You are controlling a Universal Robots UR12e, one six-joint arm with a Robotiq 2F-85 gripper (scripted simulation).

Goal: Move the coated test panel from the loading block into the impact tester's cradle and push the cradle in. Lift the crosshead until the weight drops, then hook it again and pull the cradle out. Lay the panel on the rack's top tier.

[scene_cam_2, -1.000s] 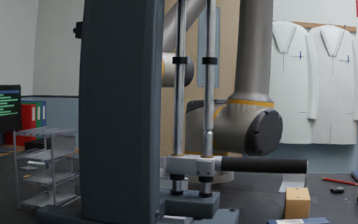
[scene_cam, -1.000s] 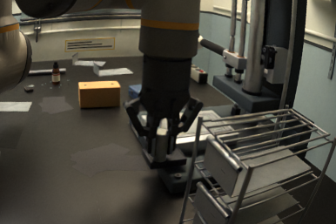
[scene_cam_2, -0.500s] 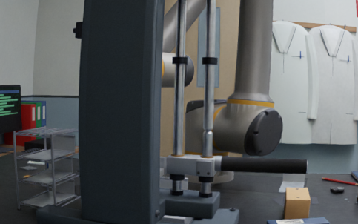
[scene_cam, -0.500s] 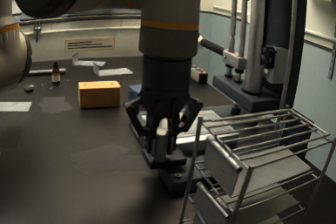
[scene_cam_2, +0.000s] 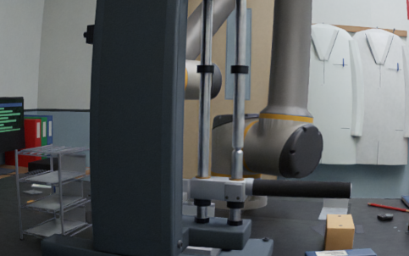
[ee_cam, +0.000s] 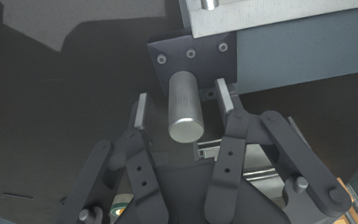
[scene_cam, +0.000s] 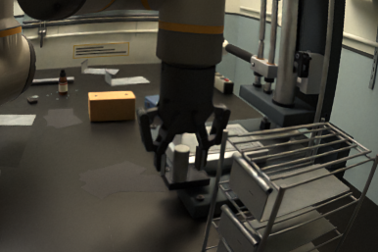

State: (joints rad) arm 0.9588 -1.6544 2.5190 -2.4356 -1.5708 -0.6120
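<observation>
The cradle's upright metal knob (scene_cam: 180, 162) (ee_cam: 185, 105) stands on its dark front plate (ee_cam: 192, 61), pulled out toward the bench in front of the impact tester (scene_cam: 294, 41). My gripper (scene_cam: 180, 156) (ee_cam: 180, 104) is open, its fingers standing on either side of the knob, and it holds nothing. The pale tray of the cradle (ee_cam: 269, 15) runs back toward the tester's base; I cannot make out the panel on it. The crosshead with its black handle (scene_cam_2: 301, 189) (scene_cam: 238, 52) sits low on the two guide rods. The wire rack (scene_cam: 294, 183) (scene_cam_2: 51, 190) stands just right of the cradle.
An orange box (scene_cam: 111, 105) (scene_cam_2: 339, 231) sits on the bench left of my arm, with a small brown bottle (scene_cam: 62, 82) and scattered papers behind it. The rack's near post (scene_cam: 215, 188) is close to my right finger. A monitor (scene_cam_2: 0, 121) stands beyond the rack.
</observation>
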